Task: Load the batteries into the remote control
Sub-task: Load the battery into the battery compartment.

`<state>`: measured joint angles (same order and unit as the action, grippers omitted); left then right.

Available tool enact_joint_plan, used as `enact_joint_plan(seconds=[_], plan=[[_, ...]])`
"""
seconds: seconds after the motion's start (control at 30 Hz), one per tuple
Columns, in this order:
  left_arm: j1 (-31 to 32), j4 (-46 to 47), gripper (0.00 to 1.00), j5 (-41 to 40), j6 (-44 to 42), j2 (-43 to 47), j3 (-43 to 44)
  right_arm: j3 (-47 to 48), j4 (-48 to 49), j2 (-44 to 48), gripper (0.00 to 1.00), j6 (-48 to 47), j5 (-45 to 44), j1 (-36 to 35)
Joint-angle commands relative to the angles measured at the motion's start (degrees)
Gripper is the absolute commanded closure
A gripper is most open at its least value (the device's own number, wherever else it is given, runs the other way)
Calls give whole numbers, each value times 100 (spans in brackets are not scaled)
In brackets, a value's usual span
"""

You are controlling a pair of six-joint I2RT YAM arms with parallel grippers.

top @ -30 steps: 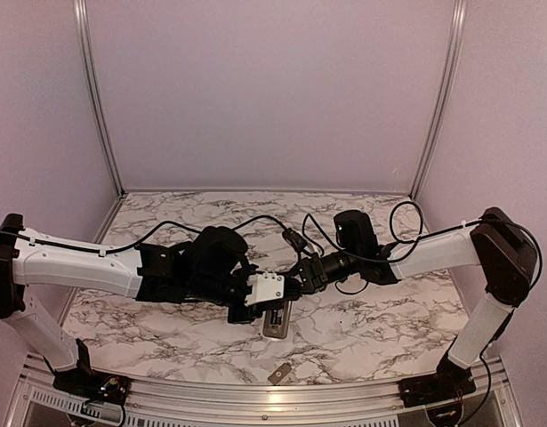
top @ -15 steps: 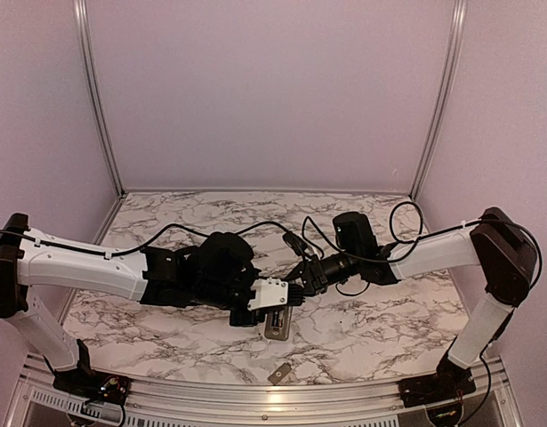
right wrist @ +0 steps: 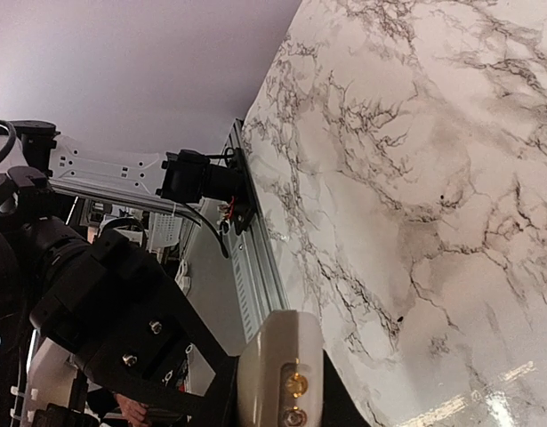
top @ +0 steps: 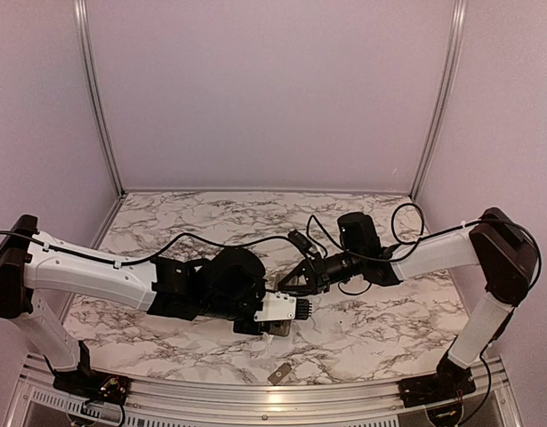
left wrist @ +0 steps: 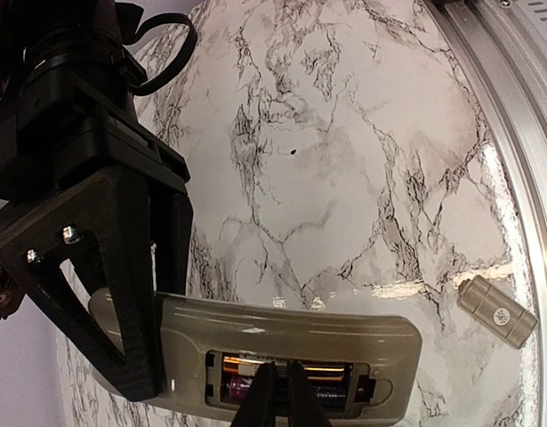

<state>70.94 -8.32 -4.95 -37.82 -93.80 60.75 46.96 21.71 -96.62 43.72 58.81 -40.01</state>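
Clamping the remote (left wrist: 291, 334) at its far end, right hand (left wrist: 131, 338) has it; probably light, slick plastic. Left hand (left wrist: 277, 396) pinched shut.

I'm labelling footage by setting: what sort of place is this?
Probably a robot test cell, not a home: a marble-patterned table boxed in by plain lilac walls on aluminium posts, with a left arm and right arm bolted at its near edge, handling a remote.
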Motion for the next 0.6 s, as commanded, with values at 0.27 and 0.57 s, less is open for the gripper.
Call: enact_joint_plan(seconds=[0.27,0.57], plan=[[61,-216,89,-481,350,101,-246,-5,806,313,100,204,376,102],[-115,1107,61,-666,1496,1029,-650,-276,484,458,100,-215,-21,468]])
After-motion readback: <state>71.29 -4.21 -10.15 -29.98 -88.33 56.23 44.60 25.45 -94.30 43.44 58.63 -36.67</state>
